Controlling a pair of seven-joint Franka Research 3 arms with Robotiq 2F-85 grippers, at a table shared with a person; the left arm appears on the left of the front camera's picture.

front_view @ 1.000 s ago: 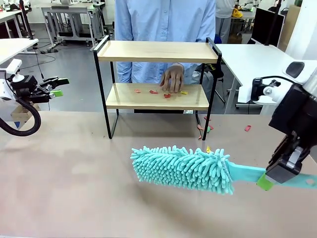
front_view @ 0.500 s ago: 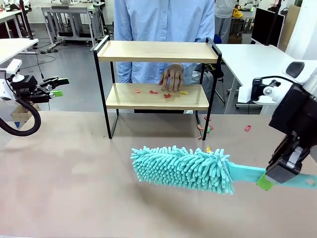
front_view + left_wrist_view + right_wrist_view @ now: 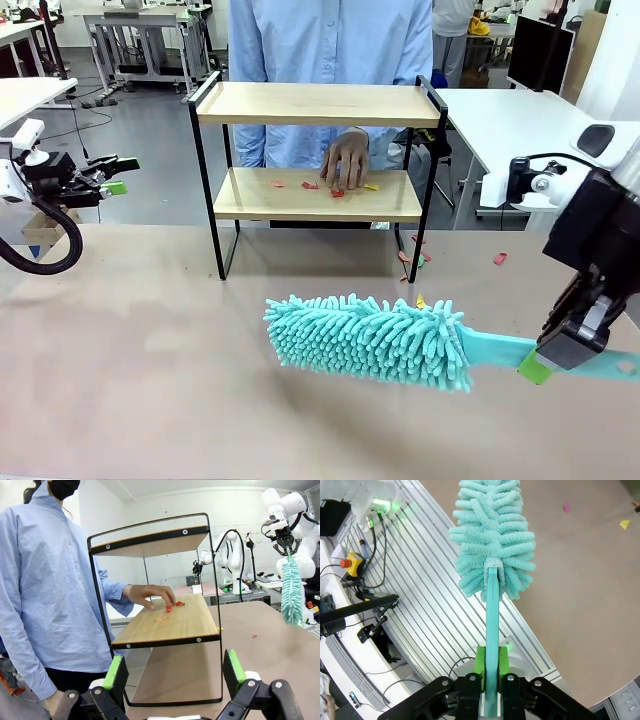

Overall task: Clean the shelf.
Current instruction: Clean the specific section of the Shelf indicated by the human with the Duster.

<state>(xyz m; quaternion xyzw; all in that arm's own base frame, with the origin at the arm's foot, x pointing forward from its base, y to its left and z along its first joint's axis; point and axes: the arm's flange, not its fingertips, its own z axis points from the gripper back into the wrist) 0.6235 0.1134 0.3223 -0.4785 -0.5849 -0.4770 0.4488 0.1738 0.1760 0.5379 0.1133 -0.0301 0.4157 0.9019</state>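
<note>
Teal duster [image 3: 370, 340] is clamped by its handle in the right gripper [image 3: 536, 368] near the table's [image 3: 150, 350] right edge (left gripper [image 3: 118, 176] gapes wide, empty, by the far left corner).

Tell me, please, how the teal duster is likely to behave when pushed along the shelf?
The duster has a shaggy head that would probably squash softly against the shelf. Its flat handle juts out straight from the fingers of the right gripper, so it seems stiff and light.

Two-tier shelf [image 3: 318, 104], light wood boards, black frame, upright, coloured scraps [image 3: 310, 185] on lower board
</note>
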